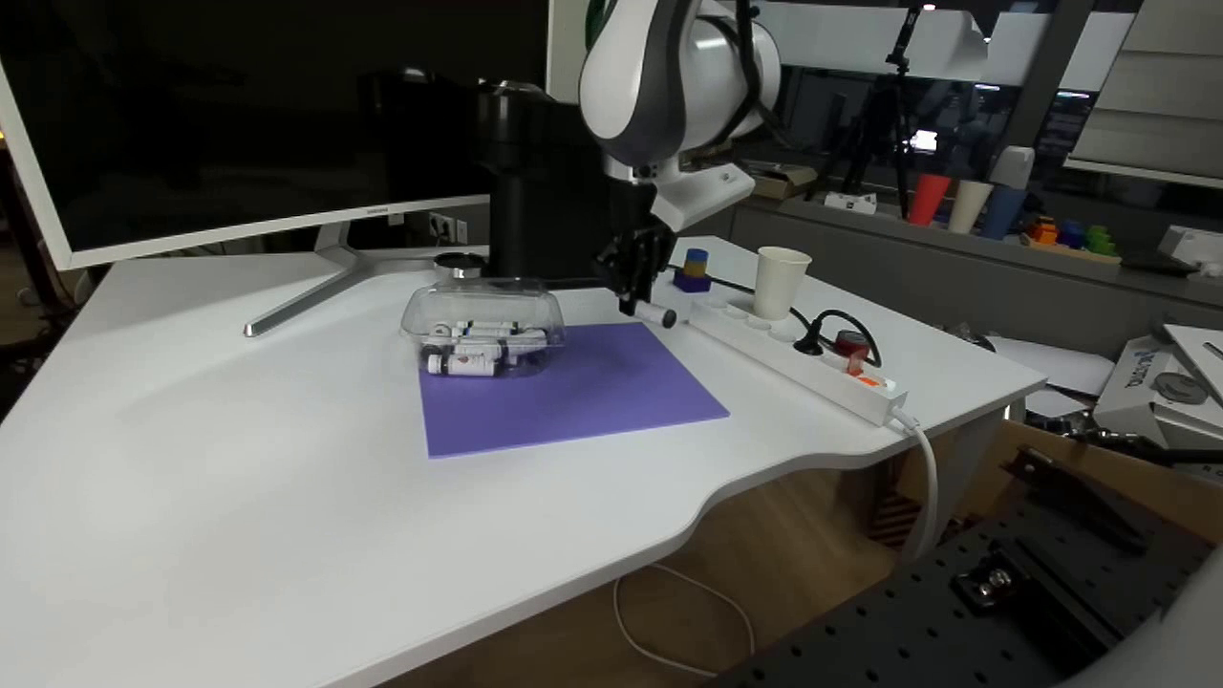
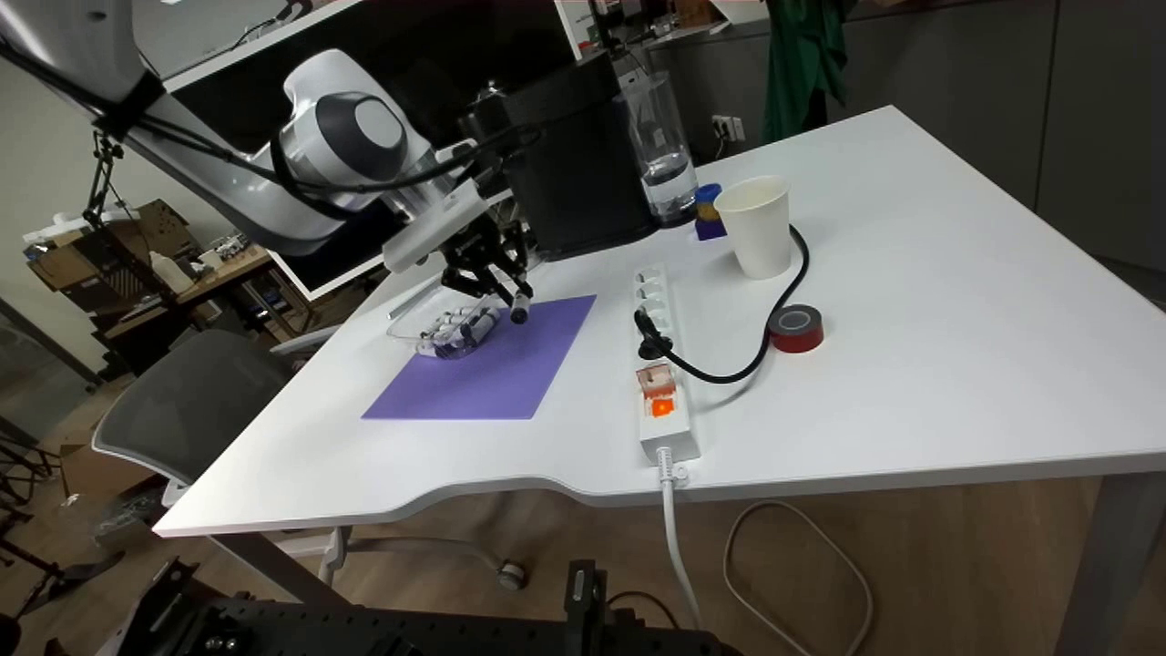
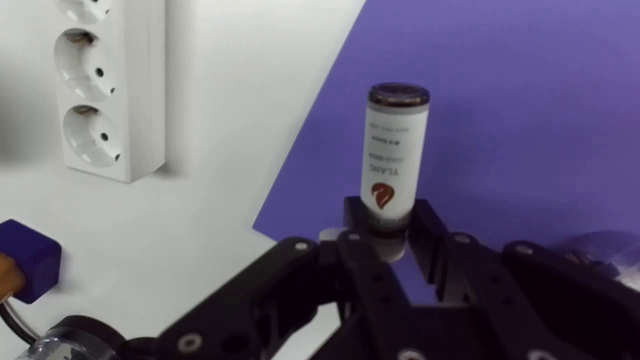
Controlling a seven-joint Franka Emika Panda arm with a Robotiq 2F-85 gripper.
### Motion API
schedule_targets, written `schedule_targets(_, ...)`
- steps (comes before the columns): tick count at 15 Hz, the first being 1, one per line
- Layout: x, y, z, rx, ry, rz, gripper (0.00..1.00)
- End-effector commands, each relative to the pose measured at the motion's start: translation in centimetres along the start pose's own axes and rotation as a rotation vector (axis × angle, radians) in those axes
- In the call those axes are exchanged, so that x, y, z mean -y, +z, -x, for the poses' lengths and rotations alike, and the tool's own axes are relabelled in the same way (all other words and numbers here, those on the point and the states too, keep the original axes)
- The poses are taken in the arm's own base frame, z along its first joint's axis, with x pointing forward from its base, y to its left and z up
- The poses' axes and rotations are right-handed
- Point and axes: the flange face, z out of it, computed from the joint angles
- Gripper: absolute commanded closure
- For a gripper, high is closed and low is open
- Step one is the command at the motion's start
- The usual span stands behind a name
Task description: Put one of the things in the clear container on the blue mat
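Note:
My gripper (image 3: 386,215) is shut on a small white bottle (image 3: 397,145) with a dark end and a red drop on its label. It holds the bottle lengthwise out from the fingertips, above the mat's edge. The bottle also shows in both exterior views (image 1: 655,313) (image 2: 520,310), with the gripper (image 1: 631,304) (image 2: 504,287) behind it. The blue mat (image 1: 573,406) (image 2: 474,387) (image 3: 520,85) lies flat on the white table. The clear container (image 1: 413,313) (image 2: 407,332) holds several similar bottles (image 1: 466,364) and overlaps the mat's back corner. In the wrist view only a blurred part of it shows.
A white power strip (image 1: 793,363) (image 2: 654,301) (image 3: 145,90) lies beside the mat. A paper cup (image 1: 781,282) (image 2: 761,228), toy blocks (image 1: 694,271) (image 3: 30,260) and red tape (image 2: 795,330) are beyond it. A tall black box (image 1: 549,182) and a monitor (image 1: 268,115) stand at the back.

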Motion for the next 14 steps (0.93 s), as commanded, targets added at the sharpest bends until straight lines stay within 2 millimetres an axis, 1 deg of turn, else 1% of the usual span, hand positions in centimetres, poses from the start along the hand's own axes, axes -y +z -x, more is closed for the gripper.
schedule_targets(1, 1.1, 0.2, 2.9, -0.008, 0.078, -0.004, 0.48)
schedule_targets(2, 1.2, 0.5, 3.5, 0.001, 0.083, -0.003, 0.47)
schedule_targets(4, 1.0, 0.7, 4.0, 0.017, 0.096, 0.003, 0.35)
schedule_targets(5, 0.8, 0.6, 4.1, 0.023, 0.103, 0.013, 0.27)
schedule_targets(7, -0.1, -0.2, 3.4, 0.059, 0.136, 0.051, 0.15)
schedule_targets(8, -0.5, -0.7, 3.1, 0.070, 0.147, 0.067, 0.07)
schedule_targets(9, -0.9, -1.7, 2.6, 0.067, 0.143, 0.086, 0.02)
schedule_targets(11, -1.2, -3.5, 1.6, 0.063, 0.132, 0.116, 0.00)
schedule_targets(14, -0.7, -6.7, 0.5, 0.086, 0.089, 0.092, 0.00)
